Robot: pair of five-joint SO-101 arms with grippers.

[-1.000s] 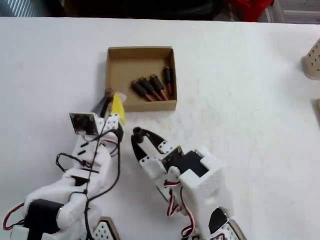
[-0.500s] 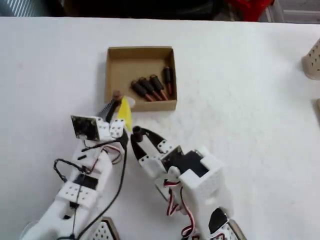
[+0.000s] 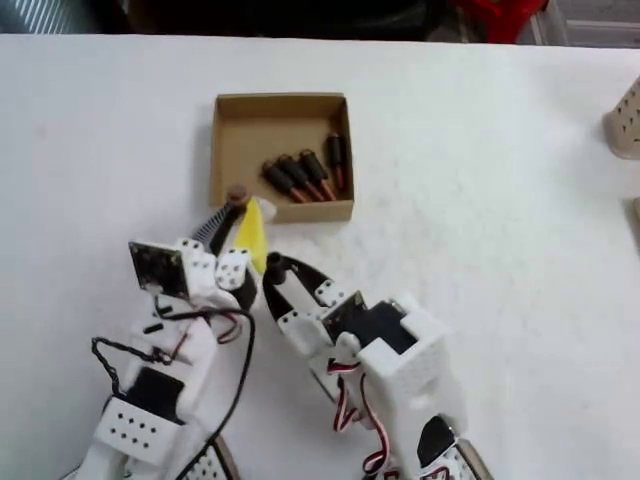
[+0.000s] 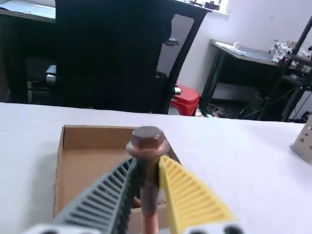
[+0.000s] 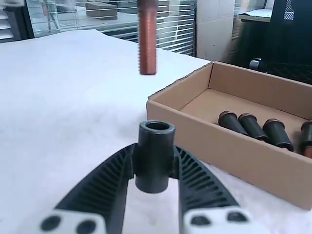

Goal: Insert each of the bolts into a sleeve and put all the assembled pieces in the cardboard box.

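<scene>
Copper bolt (image 4: 147,142), pinched upright in the left gripper (image 4: 146,168), has drifted across toward the sleeve (image 5: 155,146), which is clamped in the right gripper (image 5: 155,165) beside the box (image 3: 232,135). It's hovering above now, not quite lined up for insertion.

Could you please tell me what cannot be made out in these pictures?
Left wrist view: the threaded end of the bolt is cut off by the picture's edge, and the left gripper hides much of the inside of the cardboard box.
Right wrist view: the bolt's head and one assembled piece are cut off by the picture's edges.
High view: the sleeve is too small to show its bore.
</scene>
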